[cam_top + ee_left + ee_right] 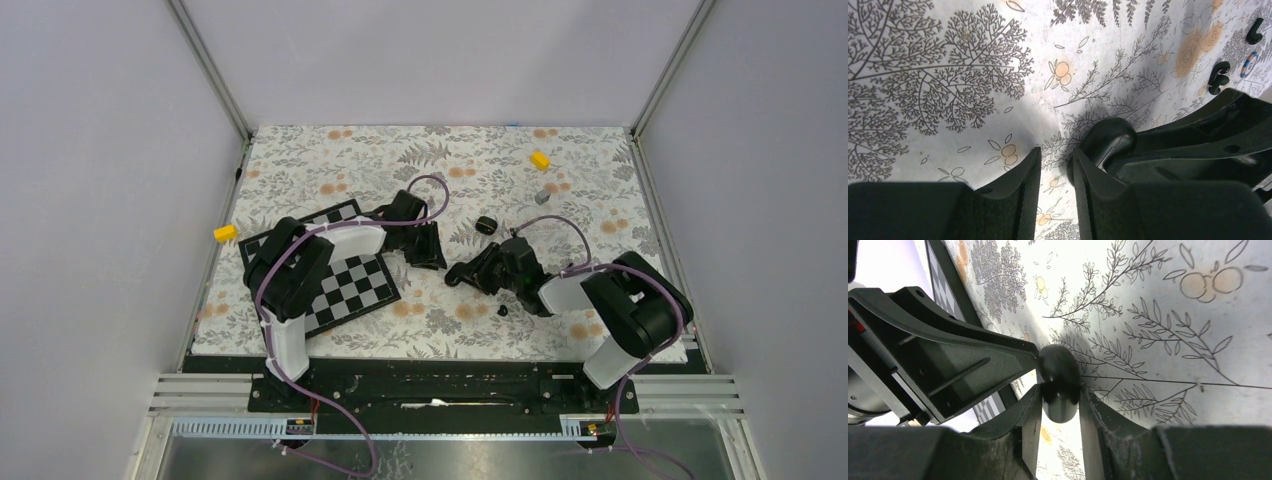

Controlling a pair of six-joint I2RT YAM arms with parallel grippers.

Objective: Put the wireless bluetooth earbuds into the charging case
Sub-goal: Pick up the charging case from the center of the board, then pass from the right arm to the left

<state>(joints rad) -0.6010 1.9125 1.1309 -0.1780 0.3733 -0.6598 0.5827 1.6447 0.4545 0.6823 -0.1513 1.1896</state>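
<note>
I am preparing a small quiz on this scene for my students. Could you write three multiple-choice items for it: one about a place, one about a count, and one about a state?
1. Where does the checkerboard lie?
A) under the left arm
B) at the far right corner
C) beside the right arm's base

2. How many yellow blocks are on the table?
A) one
B) two
C) four

3. What is the state of the right gripper?
A) wide open, with nothing between
B) out of sight in every view
C) closed on the charging case

Answers:
1. A: the top view shows the board below that arm.
2. B: one lies far right and one lies at the left edge.
3. C: the right wrist view shows its fingers on both sides of the black case.
</note>
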